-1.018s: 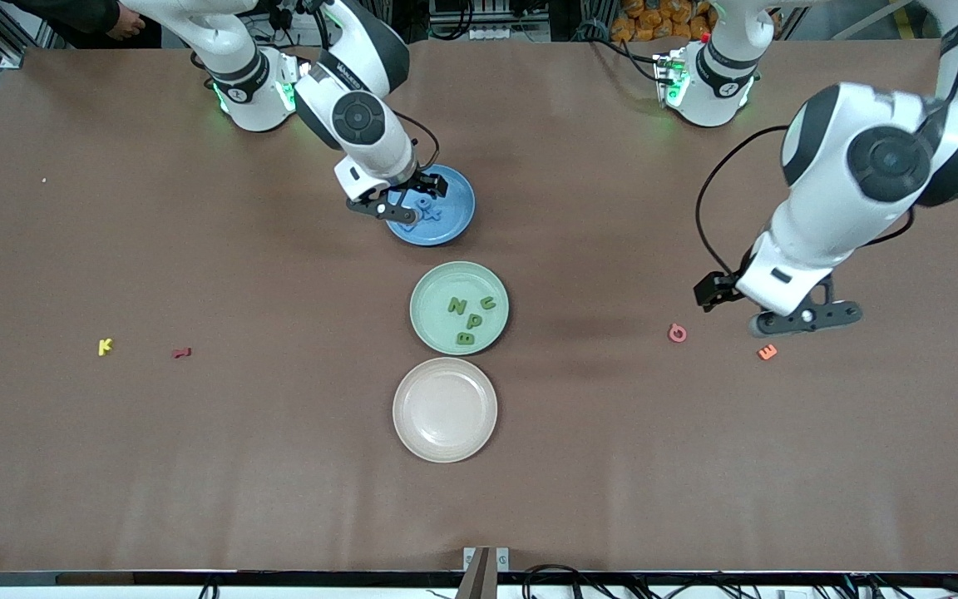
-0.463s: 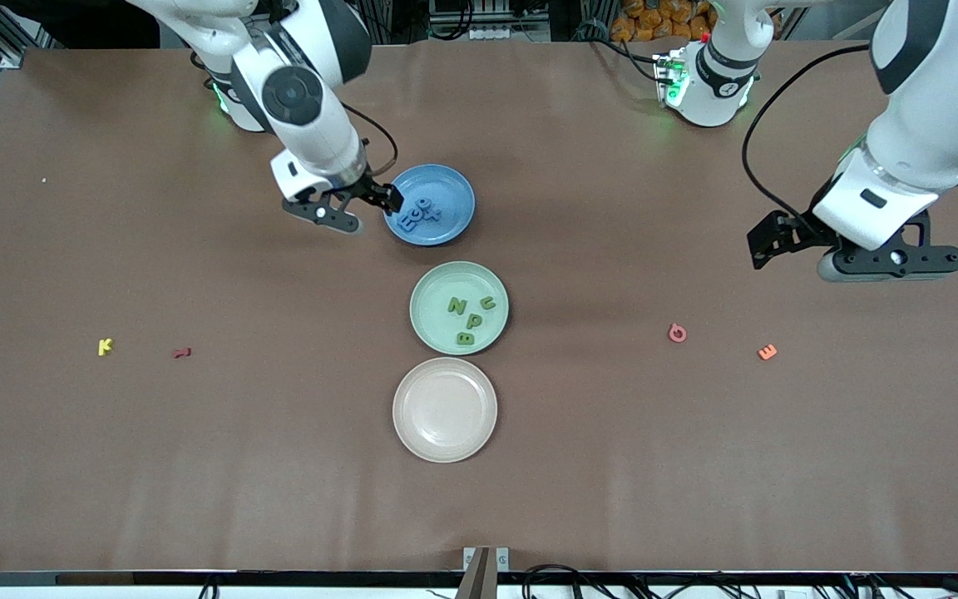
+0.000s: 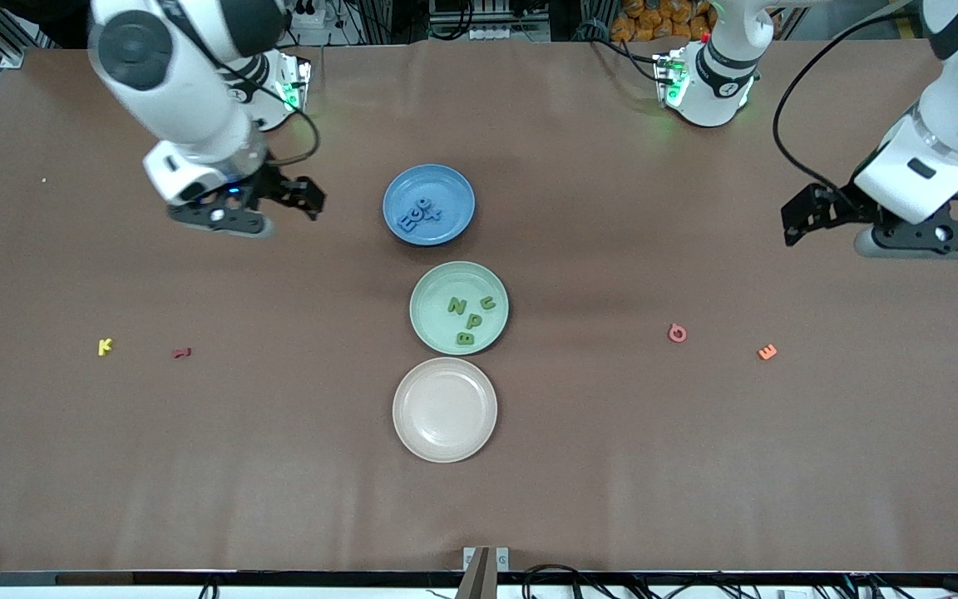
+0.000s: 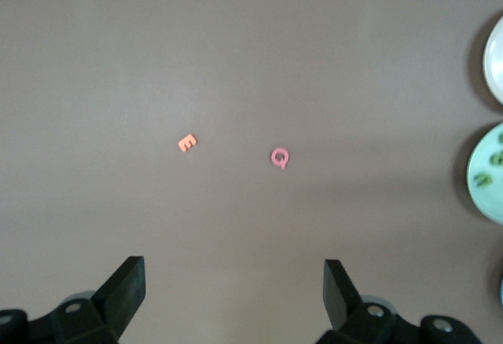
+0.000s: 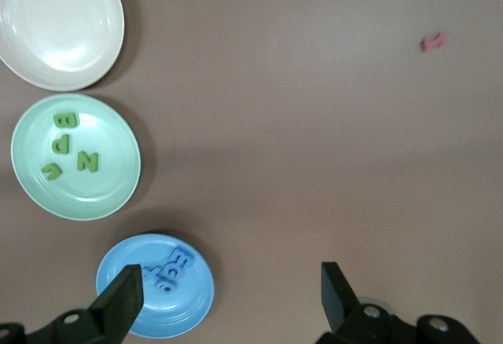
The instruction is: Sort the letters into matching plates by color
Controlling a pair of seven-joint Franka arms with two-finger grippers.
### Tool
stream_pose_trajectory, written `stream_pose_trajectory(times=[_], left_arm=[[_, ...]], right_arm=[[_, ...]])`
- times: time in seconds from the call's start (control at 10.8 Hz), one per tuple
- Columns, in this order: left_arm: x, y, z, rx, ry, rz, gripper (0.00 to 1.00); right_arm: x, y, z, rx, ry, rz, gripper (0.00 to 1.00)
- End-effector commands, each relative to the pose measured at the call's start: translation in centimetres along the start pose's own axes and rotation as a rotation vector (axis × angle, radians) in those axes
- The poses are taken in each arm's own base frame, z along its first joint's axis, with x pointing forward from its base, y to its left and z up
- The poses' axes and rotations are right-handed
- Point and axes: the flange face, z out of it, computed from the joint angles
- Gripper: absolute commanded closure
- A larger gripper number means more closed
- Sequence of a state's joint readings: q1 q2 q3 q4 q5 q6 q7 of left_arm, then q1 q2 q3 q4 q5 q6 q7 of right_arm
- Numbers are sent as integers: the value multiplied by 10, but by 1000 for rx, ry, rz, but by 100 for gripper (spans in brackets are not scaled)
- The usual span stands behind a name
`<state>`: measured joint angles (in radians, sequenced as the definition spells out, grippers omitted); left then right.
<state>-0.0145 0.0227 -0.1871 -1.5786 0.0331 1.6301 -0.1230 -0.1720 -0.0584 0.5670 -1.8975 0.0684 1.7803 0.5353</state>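
Hovering wide and empty, left pincer (image 3: pixel 824 225) and right pincer (image 3: pixel 275 198) are well clear of the stray pink letter (image 3: pixel 677 334).

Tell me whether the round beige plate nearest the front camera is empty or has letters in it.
Empty. The round beige plate shows only its bare inside in the front view, and the right wrist view shows the same.
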Motion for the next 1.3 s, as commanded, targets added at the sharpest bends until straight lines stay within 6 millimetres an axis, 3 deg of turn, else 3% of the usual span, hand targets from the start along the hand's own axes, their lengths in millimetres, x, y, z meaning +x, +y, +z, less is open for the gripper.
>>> stream_pose_trajectory(times=[0.0,0.09,0.28,0.46,0.56,0.83,1.2], left_arm=[[-13,-10,-12,-13,-25,40,0],[-13,-10,-13,-17,-21,40,0],[-13,-9,-13,-20,-21,40,0],[-12,-4,-13,-62,-17,32,0],[-11,0,-20,-111,3,19,0],[-12,5,-31,-100,27,39,0],[-13,2,-34,-19,41,59,0]], right_arm=[[44,65,-43,22,58,-65,0],[57,91,-60,35,74,-35,0],[78,145,-72,46,98,-59,0],[92,205,-73,42,106,-186,0],[96,226,-73,39,111,-204,0],[109,241,-85,-28,134,-199,0],[104,231,-95,-46,110,-224,0]])
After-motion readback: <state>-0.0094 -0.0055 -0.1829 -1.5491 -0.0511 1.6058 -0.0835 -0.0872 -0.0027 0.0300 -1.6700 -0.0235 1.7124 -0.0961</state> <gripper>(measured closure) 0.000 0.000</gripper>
